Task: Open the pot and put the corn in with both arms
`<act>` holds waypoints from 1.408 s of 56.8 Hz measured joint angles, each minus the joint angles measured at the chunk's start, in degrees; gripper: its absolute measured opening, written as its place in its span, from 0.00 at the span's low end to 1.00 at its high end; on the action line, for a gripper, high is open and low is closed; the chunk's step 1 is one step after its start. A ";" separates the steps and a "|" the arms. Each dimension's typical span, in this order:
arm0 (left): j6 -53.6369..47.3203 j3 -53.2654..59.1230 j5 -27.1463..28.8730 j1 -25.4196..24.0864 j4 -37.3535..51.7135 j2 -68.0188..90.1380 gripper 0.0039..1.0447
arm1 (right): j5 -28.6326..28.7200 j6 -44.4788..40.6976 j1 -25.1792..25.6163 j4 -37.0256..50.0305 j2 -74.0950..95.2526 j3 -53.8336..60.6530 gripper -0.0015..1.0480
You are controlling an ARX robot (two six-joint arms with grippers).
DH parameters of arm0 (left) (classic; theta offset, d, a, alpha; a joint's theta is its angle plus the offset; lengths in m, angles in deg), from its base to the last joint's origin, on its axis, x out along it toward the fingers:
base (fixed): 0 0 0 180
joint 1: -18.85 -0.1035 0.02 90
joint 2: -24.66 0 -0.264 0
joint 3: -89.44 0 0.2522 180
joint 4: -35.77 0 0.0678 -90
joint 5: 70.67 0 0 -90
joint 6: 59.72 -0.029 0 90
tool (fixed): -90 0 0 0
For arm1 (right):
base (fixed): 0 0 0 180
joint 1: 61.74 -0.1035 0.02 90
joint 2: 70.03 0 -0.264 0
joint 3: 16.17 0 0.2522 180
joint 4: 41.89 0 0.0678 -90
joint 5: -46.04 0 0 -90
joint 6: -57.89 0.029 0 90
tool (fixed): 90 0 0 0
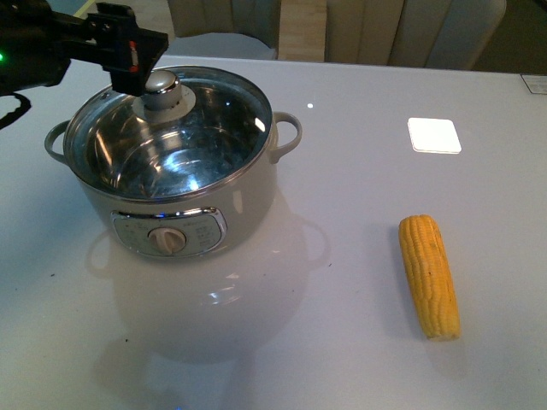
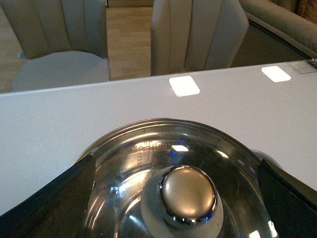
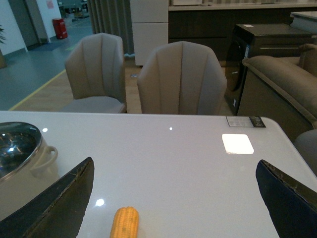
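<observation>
While the glass lid [image 1: 171, 141] sits on the pot [image 1: 248, 201], I see the left gripper [image 2: 176, 166] spread wide, its fingers [image 2: 54, 198] flanking the knob [image 2: 188, 196] without touching it. The right gripper [image 3: 174, 163] hangs equally wide above the table [image 3: 198, 146], holding nothing. The corn [image 1: 429, 275] lies flat on the table, well right of the pot. Marks stamped inside the pot, print around the dial [image 1: 167, 241] and a card [image 3: 245, 121] at the table edge are too small to read.

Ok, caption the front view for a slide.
Left claw open at the lid knob of the pot; corn lies apart on the table.
</observation>
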 joint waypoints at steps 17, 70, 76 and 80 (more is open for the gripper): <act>-1.60 -6.91 1.90 1.33 -1.05 8.44 0.94 | -0.02 0.00 0.00 0.00 0.00 0.00 0.92; -0.85 -11.06 1.97 2.95 -0.59 14.43 0.39 | 0.00 0.00 0.00 0.00 0.00 0.00 0.92; -1.05 -11.06 2.32 2.99 -0.50 14.43 0.39 | -0.02 0.00 0.00 0.00 0.00 0.00 0.92; -1.09 -11.06 2.62 3.10 -0.52 14.43 0.39 | -0.02 0.00 0.00 0.00 0.00 0.00 0.92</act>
